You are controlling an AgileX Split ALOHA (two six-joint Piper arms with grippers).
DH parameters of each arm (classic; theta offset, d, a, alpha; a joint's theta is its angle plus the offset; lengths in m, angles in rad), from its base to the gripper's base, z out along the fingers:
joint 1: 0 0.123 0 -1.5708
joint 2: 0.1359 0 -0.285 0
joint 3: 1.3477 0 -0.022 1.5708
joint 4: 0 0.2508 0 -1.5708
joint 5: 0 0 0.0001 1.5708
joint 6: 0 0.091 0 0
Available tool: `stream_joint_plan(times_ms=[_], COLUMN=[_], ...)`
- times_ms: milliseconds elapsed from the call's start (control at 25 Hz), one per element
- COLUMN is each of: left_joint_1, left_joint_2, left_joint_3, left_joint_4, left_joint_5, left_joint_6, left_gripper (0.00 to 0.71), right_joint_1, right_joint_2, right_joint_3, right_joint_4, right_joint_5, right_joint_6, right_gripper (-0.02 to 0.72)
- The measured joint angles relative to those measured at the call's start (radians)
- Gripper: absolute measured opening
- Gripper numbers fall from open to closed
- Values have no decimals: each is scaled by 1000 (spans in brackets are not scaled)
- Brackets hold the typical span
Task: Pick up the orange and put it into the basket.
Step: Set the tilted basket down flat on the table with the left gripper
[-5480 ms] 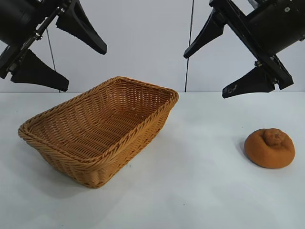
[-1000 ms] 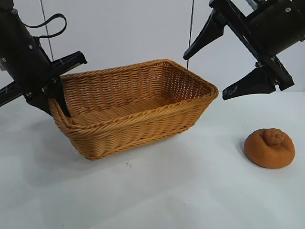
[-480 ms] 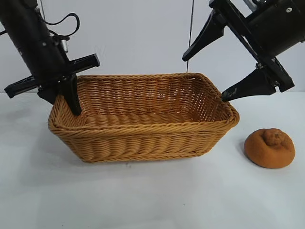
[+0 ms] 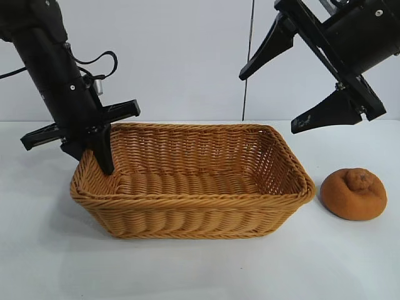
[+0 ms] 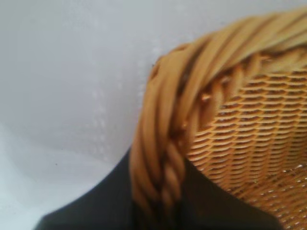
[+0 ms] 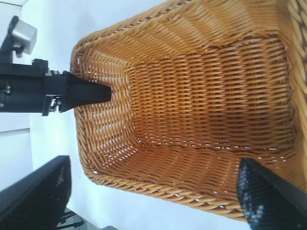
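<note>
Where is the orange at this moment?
In the exterior view the orange lies on the table at the right, apart from the basket, below the open right gripper.

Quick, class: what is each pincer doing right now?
Left pincer: closed on the rim of the basket.
Right pincer: open, holding nothing, above the basket.

A white table (image 4: pixel 206 269) stands before a pale, seamed wall (image 4: pixel 187 56).
</note>
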Motion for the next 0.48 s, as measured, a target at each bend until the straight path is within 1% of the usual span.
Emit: stream_joint_plan(times_ms=[80, 120, 200, 280, 320, 400, 480], left_joint_1=[0, 0, 0, 0, 0, 0, 0], left_joint_2=[0, 0, 0, -2, -3, -13, -36], left_joint_3=[0, 0, -1, -1, -1, -1, -3], left_joint_4=[2, 2, 1, -4, -4, 0, 10], left_joint_5=[-3, -3, -3, -2, 2, 8, 19], left_joint_6=[0, 0, 0, 0, 0, 0, 4], left_gripper=[115, 157, 282, 429, 477, 520, 538], right_joint_1=[0, 0, 0, 0, 0, 0, 0], right_joint_2=[0, 0, 0, 0, 0, 0, 0], right_joint_3=[0, 0, 0, 0, 0, 0, 0], right_joint_4=[0, 0, 0, 0, 0, 0, 0], right_joint_5=[0, 0, 0, 0, 0, 1, 2], right_joint_6=[0, 0, 0, 0, 0, 0, 0], right_gripper=[640, 640, 640, 640, 640, 640, 640])
